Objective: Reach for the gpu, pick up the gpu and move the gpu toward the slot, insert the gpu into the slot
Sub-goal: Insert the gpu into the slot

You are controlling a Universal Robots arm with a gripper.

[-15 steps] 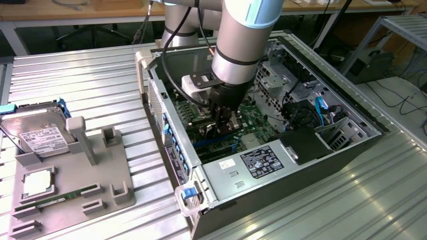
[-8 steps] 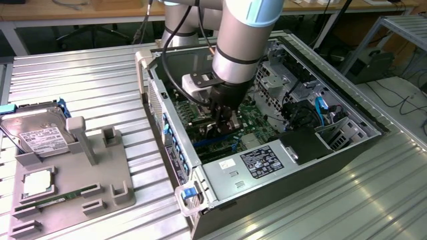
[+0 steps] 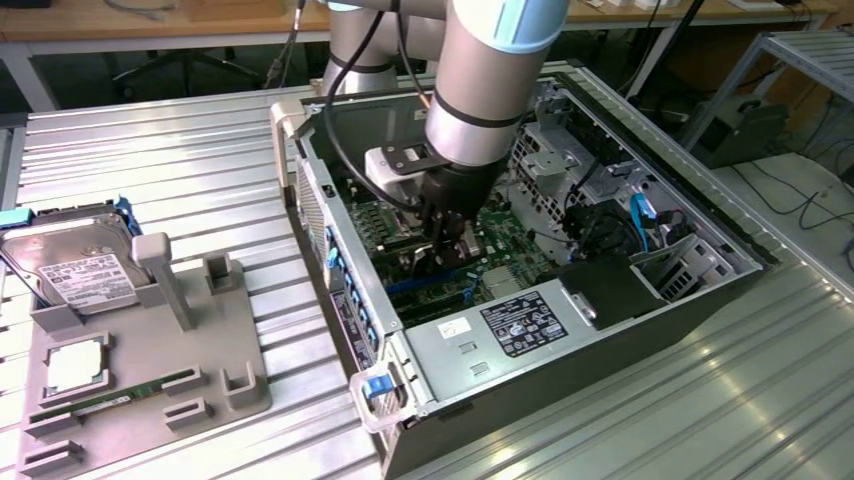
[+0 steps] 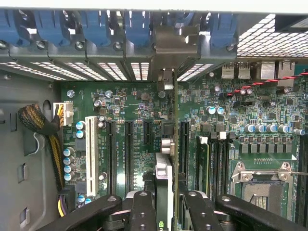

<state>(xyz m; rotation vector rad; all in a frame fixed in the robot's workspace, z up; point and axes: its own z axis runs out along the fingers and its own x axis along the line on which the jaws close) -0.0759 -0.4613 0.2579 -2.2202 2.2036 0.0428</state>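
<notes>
Presently the gripper (image 4: 171, 211), clamped on the gpu (image 4: 176, 125), holds it edge-down above the motherboard (image 4: 120, 106); insertion likely needs its edge square along the slot (image 3: 430, 287).

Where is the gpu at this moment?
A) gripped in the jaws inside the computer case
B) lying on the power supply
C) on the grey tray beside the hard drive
A: the gpu stands edge-on between the gripper's jaws above the motherboard.

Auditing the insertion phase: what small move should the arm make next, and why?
Probably a short, slow descent: the gripper holds the gpu edge-on above the motherboard, seemingly lined up with the slot but not yet seated.
</notes>
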